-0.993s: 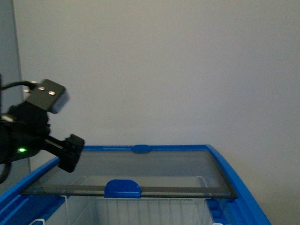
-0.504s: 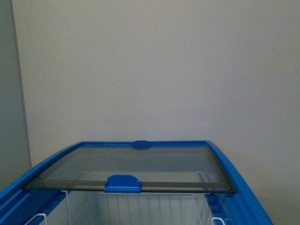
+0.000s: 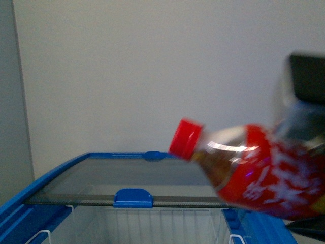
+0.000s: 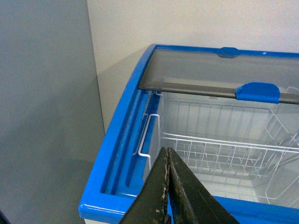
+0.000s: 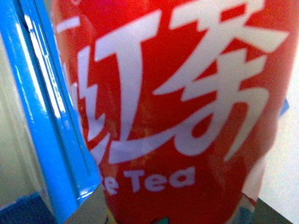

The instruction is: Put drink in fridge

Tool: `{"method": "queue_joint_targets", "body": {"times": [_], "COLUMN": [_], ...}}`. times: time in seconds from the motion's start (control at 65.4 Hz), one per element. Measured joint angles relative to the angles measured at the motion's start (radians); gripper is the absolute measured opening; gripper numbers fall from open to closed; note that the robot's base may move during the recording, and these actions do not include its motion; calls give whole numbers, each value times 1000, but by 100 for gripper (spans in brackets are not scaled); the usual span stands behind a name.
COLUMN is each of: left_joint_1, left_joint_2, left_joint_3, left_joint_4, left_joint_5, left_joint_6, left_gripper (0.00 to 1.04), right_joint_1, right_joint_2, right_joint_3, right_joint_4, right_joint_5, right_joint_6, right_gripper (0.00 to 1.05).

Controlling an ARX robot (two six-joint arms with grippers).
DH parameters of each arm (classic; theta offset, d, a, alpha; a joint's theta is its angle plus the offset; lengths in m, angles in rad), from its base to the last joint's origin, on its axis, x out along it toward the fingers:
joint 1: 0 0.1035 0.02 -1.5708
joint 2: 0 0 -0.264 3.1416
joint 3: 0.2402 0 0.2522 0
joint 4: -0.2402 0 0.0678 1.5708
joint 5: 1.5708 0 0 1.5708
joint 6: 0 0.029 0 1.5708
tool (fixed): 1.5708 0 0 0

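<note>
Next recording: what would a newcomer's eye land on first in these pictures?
The drink, big and blurred, hangs tilted at the right of the front view, red cap toward the left. Beneath it the fridge stands open, its glass lid slid to the far side, white wire baskets inside.

The drink (image 3: 254,173) is clear, smooth plastic with a bright sheen, topped by a red plastic cap (image 3: 185,138) and wrapped in a shiny red film label (image 5: 177,93) printed in white. The fridge (image 4: 117,149) has a glossy blue plastic rim that throws back the light, a smooth grey-tinted glass lid (image 3: 162,175) with blue plastic handles (image 3: 133,198), and white coated wire baskets (image 4: 224,149) inside. The fingers (image 4: 187,196) of my left gripper (image 4: 167,151) are matt black, rough and scuffed pale along their edges.
</note>
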Motion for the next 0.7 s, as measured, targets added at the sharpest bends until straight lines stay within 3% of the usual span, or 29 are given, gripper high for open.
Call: {"method": "queue_joint_targets", "body": {"times": [0.183, 0.413, 0.703], "left_joint_1": [0, 0, 0], "left_joint_2": [-62, -141, -216], "left_joint_3": [-27, -49, -78], "left_joint_4": [-36, -92, -122], "left_joint_5": [0, 0, 0], "left_joint_6": [0, 1, 1], "left_gripper": [3, 3, 3], "right_joint_1": [57, 122, 124], "right_joint_2": [319, 612, 824], "right_joint_3": [126, 248, 354], "right_joint_4": [61, 143, 205], "right_joint_5": [82, 101, 126], "right_joint_6": [-120, -133, -136], "right_gripper": [37, 37, 37]}}
